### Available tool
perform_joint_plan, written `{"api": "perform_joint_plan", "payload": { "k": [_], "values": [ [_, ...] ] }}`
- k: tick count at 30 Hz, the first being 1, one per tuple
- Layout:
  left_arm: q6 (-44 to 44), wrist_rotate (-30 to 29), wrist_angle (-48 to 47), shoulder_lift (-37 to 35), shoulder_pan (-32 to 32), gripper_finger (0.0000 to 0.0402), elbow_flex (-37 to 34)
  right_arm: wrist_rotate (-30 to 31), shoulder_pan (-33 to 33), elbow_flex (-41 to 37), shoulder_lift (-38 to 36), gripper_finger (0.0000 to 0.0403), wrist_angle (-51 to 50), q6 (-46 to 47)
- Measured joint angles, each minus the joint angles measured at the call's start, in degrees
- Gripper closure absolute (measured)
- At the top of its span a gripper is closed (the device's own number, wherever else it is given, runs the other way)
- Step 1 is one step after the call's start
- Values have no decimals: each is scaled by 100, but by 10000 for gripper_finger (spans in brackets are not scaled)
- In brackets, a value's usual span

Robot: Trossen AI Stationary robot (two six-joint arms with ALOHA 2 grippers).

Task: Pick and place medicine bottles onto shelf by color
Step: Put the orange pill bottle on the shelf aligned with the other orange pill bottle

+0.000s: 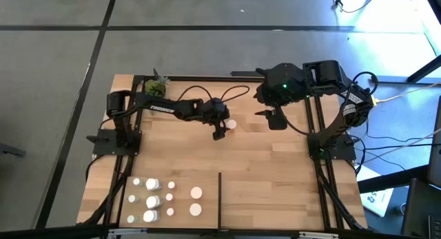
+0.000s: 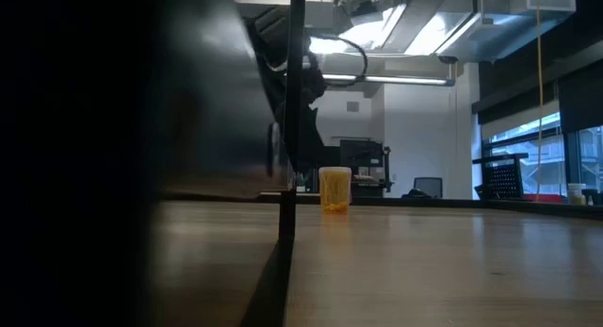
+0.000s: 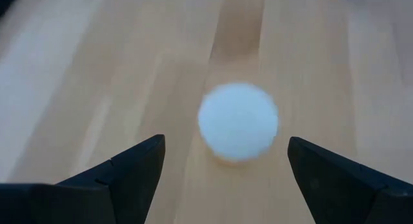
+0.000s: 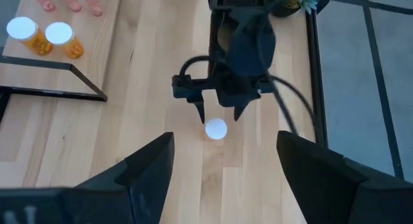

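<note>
The light-wood shelf (image 1: 262,163) takes up most of what I can see, framed in black bars, with a thin black divider strip (image 1: 219,201) at its near edge. Above it the right arm waits off toward the far right side, its gripper (image 1: 276,119) hanging with fingers spread and nothing in them, well apart from the action.

The left gripper (image 1: 222,131) reaches out over the middle of the boards, tilted down. Its fingers (image 3: 132,169) stand wide apart, released, and grasp nothing. Just ahead of them, between the two tips and not touching either, stands a single bottle (image 1: 231,125) with a white cap; the low view shows its body orange (image 2: 334,190).

Well away from that gripper, beside the divider, a group of small bottles (image 1: 153,198) stands in rows. A small green plant (image 1: 156,86) sits behind the left arm's base.
</note>
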Motion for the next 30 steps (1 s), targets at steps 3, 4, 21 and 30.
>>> {"api": "perform_joint_plan", "payload": {
  "k": [3,4,21,30],
  "values": [
    [19,-19,58,0,44,80,3,0,0,0,2,128,90,0],
    [19,-25,92,14,47,80,12,-1,0,0,2,127,109,0],
    [24,360,291,314,168,80,3,0,0,0,2,127,271,2],
    [286,290,473,298,165,80,3,0,0,0,2,127,270,2]
  ]
}}
